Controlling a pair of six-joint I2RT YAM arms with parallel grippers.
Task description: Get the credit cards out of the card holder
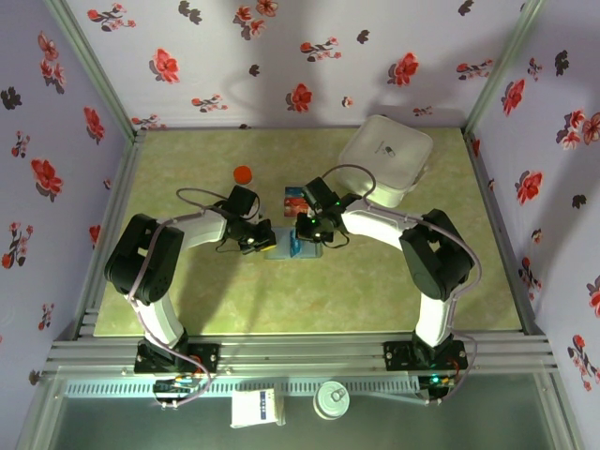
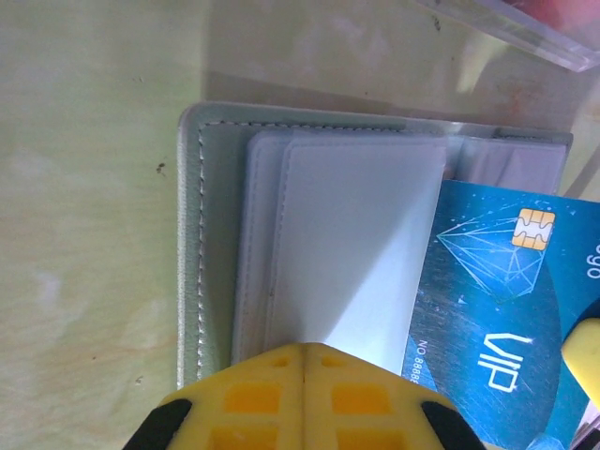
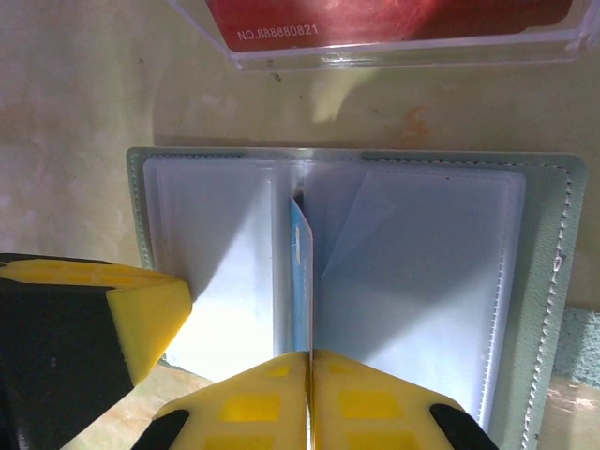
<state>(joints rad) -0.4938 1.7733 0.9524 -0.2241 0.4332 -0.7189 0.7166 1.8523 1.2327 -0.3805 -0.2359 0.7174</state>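
Note:
The grey-blue card holder (image 1: 284,249) lies open on the mat, its clear pockets facing up (image 3: 441,272). My left gripper (image 2: 307,352) is shut with nothing between its jaws, and its tip rests on one panel of the holder (image 2: 216,234). My right gripper (image 3: 309,361) is shut on a blue credit card (image 3: 300,272), held edge-on over the holder's centre fold. In the left wrist view that blue card (image 2: 497,300) shows a chip and "VIP", part of it still under a pocket. In the top view the left gripper (image 1: 267,242) is at the holder's left end and the right gripper (image 1: 307,234) over its middle.
A clear plastic box (image 3: 394,19) with a red card inside lies just beyond the holder (image 1: 296,200). A large white rounded case (image 1: 386,157) sits at the back right. An orange cap (image 1: 243,173) lies at the back left of the green mat.

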